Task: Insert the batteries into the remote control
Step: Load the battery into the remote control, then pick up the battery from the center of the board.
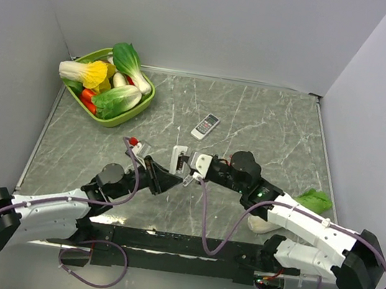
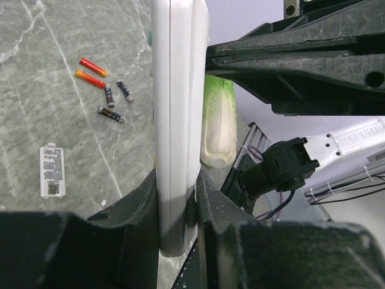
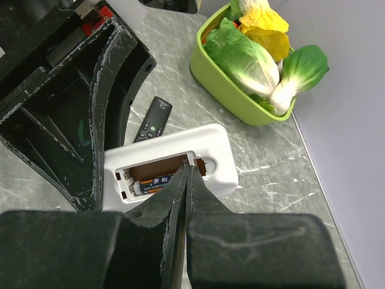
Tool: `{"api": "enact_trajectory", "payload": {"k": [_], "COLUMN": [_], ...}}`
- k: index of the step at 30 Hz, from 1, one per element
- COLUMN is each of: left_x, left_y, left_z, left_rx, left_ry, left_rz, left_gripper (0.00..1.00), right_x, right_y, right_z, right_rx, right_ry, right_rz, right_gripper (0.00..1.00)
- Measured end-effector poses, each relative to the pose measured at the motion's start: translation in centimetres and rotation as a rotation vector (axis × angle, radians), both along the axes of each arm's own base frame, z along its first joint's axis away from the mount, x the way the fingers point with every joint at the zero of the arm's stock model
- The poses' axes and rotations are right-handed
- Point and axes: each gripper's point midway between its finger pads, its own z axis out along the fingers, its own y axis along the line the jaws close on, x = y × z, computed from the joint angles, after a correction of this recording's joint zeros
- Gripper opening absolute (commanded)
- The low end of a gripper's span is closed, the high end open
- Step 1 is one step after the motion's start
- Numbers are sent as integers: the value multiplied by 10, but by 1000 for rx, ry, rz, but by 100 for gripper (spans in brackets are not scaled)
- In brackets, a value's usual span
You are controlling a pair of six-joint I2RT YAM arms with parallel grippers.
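**Top view**
- Left gripper [image 1: 165, 178]: clamped on the white remote control [image 1: 178, 158], held on edge above mid-table.
- Right gripper [image 1: 190, 172]: meets that remote from the right.
- Small pale remote [image 1: 206, 125]: lies flat, just far of both grippers.
- Green basket [image 1: 149, 95] of toy vegetables: far left.
- Green leafy toy [image 1: 314, 200]: right, beside the right arm.

**Left wrist view**
- White remote control [image 2: 177, 90]: stands edge-on, pinched between the left gripper's [image 2: 177, 205] 2 fingers.
- Batteries [image 2: 109, 95]: 5 loose on the table left of the remote, 2 orange-red and 3 dark, well apart from it.
- White labelled plate [image 2: 51, 170]: nearer, left.
- Toy cabbage [image 2: 218, 120]: behind the remote.
- The right arm crosses above.

**Right wrist view**
- Right gripper [image 3: 187, 171]: fingers pressed together, tips at the remote's open compartment [image 3: 162, 171].
- 1 battery [image 3: 150, 185]: lies inside the compartment.
- Left gripper [image 3: 66, 114]: blocks the left.
- Dark remote [image 3: 153, 117]: beyond, on the table.
- Basket [image 3: 222, 84]: far right.
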Motion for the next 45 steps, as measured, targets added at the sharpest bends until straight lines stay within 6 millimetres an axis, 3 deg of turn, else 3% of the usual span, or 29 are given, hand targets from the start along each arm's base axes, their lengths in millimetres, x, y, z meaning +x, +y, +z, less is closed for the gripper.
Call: {"api": "enact_trajectory", "payload": {"k": [8, 19, 29, 33, 37, 39, 40, 45], "left_x": [4, 13, 17, 20, 22, 25, 26, 32], "left_y": [9, 21, 27, 28, 29, 29, 29, 33], "left_z": [0, 6, 4, 12, 19, 16, 13, -6], "left_rx": [3, -18, -25, -56, -79, -72, -64, -32], "left_ry": [16, 26, 71, 61, 46, 49, 53, 72], "left_rz": [52, 129, 181, 200, 215, 226, 232, 252], "left_gripper": [1, 1, 1, 1, 1, 1, 1, 1], "right_x": [6, 13, 19, 23, 20, 18, 18, 34], "right_y": [11, 24, 18, 3, -11, -17, -21, -41], "right_z": [-5, -5, -4, -20, -33, -24, -18, 3], "right_rx": [-31, -31, -12, -53, -72, -29, -4, 104], "right_ry": [-68, -195, -224, -182, -111, -73, -48, 110], "right_rz": [-33, -116, -188, -239, -270, -284, -295, -401], "right_gripper": [23, 37, 51, 60, 80, 86, 94, 100]}}
